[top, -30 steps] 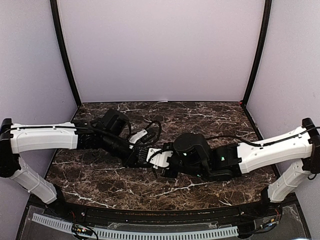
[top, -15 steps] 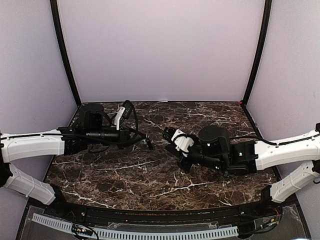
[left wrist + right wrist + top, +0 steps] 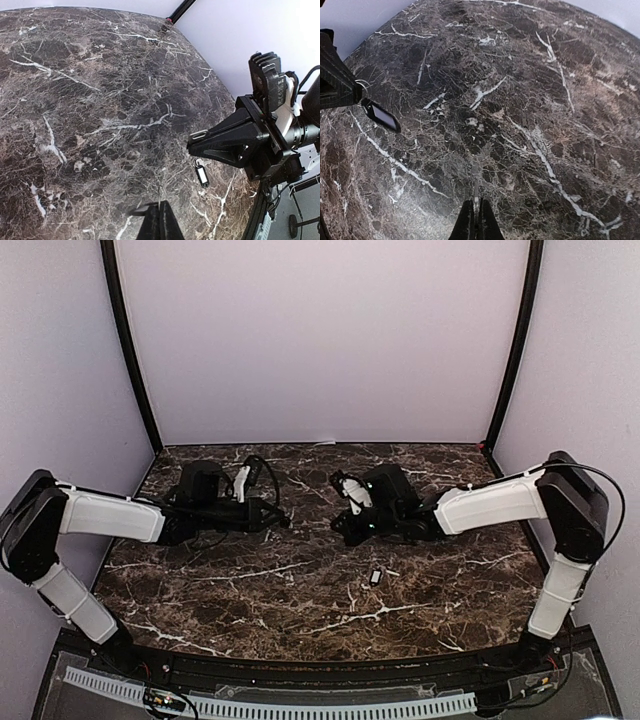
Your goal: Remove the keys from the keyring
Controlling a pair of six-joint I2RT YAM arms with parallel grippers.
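Resting on marble table [image 3: 250, 590]: keyring [image 3: 375, 577] | fob [image 3: 201, 175] label unreadable

Glossy marble table [image 3: 250, 590] — keyring [image 3: 201, 175] fob seemingly plastic

- Left arm [image 3: 110, 515] is held low, with the elbow folded far out to the left and the forearm stretched rightward.
- Left gripper [image 3: 158, 210] is seen closed, its fingers pressed together with no gap.
- Right arm [image 3: 490, 505] is reached leftward, with the elbow raised high at the far right.
- Right gripper [image 3: 476, 207] is likewise closed, its fingers pressed together.
- The grippers are pointed toward each other and kept apart.
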